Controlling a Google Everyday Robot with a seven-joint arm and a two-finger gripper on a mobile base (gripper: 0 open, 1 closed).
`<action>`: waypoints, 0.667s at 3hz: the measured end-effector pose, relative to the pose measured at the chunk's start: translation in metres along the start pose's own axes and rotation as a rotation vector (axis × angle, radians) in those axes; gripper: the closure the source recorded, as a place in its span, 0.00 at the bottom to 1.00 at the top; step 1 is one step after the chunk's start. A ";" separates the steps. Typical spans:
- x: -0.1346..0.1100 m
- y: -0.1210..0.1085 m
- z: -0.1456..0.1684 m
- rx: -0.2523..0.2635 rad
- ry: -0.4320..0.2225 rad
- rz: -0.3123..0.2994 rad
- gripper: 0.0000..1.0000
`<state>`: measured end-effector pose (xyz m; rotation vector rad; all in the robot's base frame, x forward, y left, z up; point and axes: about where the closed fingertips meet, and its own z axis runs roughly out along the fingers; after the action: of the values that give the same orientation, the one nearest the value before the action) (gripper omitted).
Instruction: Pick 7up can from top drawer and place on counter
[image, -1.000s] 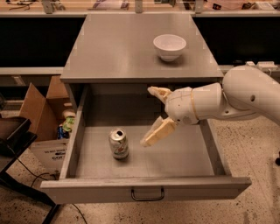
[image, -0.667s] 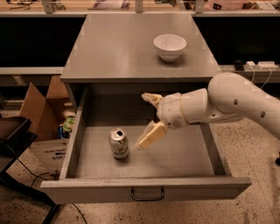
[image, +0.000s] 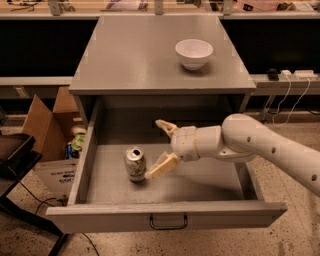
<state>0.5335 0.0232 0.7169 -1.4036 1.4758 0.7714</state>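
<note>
**Claw poised beside the 7up can in the open top drawer**

The 7up can (image: 135, 163) stands upright on the floor of the pulled-out top drawer (image: 100, 216), left of centre, silver top up. Just to its right hangs the claw (image: 153, 149), spread wide. One finger reaches toward the drawer's back and the other slants down beside the can's lower side. From where I stand that lower finger may be touching the can, though I can't be sure. The can is not yet between the fingers. To grip cleanly, the white arm (image: 260, 145) should slide left until the can sits squarely in the gap. It should then pinch gently at mid-height, since a light can tips easily. Above, the grey desk (image: 135, 55), with a white bowl (image: 194, 52) toward its front right, awaits the can.
</note>
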 end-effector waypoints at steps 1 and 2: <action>0.008 0.002 0.014 0.006 -0.030 -0.020 0.00; 0.007 0.017 0.045 -0.042 -0.056 -0.025 0.00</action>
<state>0.5269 0.0643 0.6913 -1.4178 1.4041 0.8239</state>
